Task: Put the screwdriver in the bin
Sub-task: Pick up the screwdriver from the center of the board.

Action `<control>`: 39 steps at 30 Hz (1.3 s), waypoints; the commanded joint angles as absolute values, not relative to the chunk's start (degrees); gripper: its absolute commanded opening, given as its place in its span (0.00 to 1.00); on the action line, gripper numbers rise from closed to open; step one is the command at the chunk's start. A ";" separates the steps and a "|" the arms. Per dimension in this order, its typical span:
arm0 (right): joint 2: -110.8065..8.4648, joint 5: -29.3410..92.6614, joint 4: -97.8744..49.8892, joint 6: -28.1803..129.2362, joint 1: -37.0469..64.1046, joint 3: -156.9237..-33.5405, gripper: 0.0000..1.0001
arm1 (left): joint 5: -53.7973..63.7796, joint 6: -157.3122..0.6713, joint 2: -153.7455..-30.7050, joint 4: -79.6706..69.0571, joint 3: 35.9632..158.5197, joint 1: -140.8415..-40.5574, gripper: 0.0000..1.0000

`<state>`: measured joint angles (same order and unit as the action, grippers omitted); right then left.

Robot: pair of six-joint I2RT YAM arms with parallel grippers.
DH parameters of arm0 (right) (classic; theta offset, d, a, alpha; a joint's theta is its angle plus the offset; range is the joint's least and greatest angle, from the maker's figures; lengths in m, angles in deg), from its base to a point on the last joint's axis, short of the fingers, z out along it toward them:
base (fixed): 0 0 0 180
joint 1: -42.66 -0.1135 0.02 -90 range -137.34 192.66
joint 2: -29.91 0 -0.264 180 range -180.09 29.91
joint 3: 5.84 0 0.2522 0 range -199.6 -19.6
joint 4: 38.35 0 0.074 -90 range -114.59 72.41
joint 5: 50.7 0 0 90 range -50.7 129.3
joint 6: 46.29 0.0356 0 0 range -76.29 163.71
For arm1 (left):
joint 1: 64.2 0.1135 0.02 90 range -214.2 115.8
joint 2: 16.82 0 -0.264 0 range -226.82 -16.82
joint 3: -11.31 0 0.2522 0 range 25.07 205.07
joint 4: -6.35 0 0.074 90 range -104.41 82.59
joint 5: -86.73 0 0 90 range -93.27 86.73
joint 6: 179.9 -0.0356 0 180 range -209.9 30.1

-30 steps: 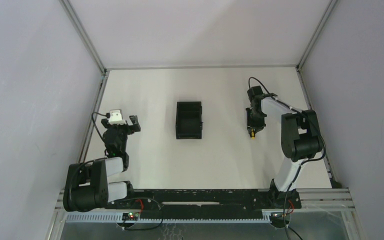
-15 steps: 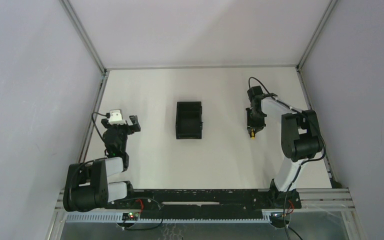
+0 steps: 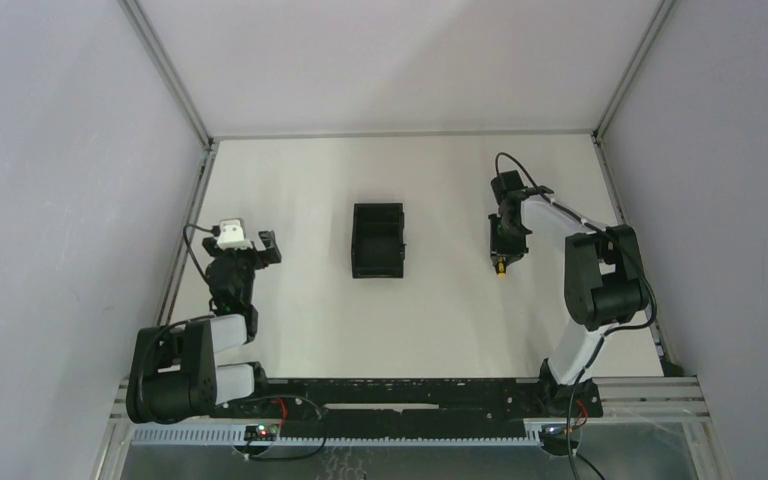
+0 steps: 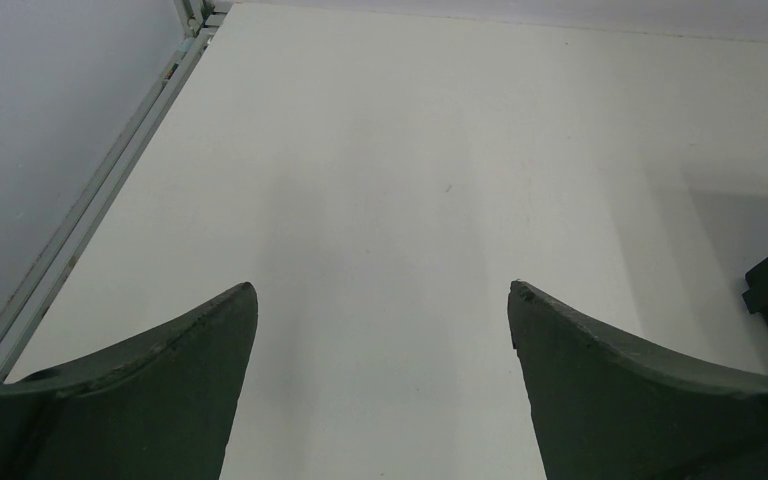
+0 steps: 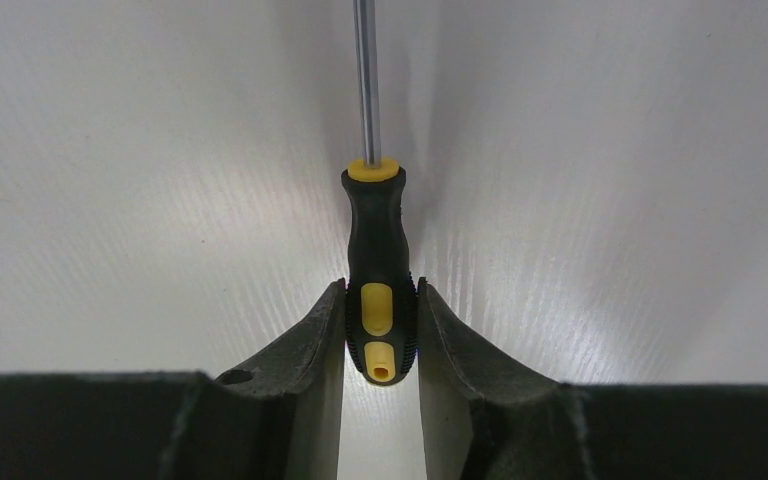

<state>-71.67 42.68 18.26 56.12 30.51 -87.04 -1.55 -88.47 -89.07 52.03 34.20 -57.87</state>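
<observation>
Grasp step: right jaws clamp the screwdriver (image 5: 375, 235) by its handle; left jaws gape empty. Next, lift it across to the bin (image 3: 377, 207).

White-and-black arms (image 3: 592, 262) trail thin, looping black cables (image 3: 501, 157).

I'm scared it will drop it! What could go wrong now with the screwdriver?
The right hand pinches only the tail end of the screwdriver, so it might tip or slip out on the way. The bin is small and some way off to the side, so the long metal tip could bump its wall and miss.
</observation>
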 commanded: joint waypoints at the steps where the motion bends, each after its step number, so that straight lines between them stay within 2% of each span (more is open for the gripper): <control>1: -67.88 42.77 20.14 58.61 29.16 -88.35 0.00 | -1.58 -89.72 -88.71 55.34 34.76 -58.14 1.00; 19: -62.87 43.87 28.46 65.11 24.05 -100.48 0.00 | -1.53 -89.72 -88.71 55.34 34.75 -58.09 1.00; 39: -65.43 42.84 35.13 73.84 14.46 -120.33 0.00 | -1.55 -89.72 -88.71 55.34 34.74 -58.11 1.00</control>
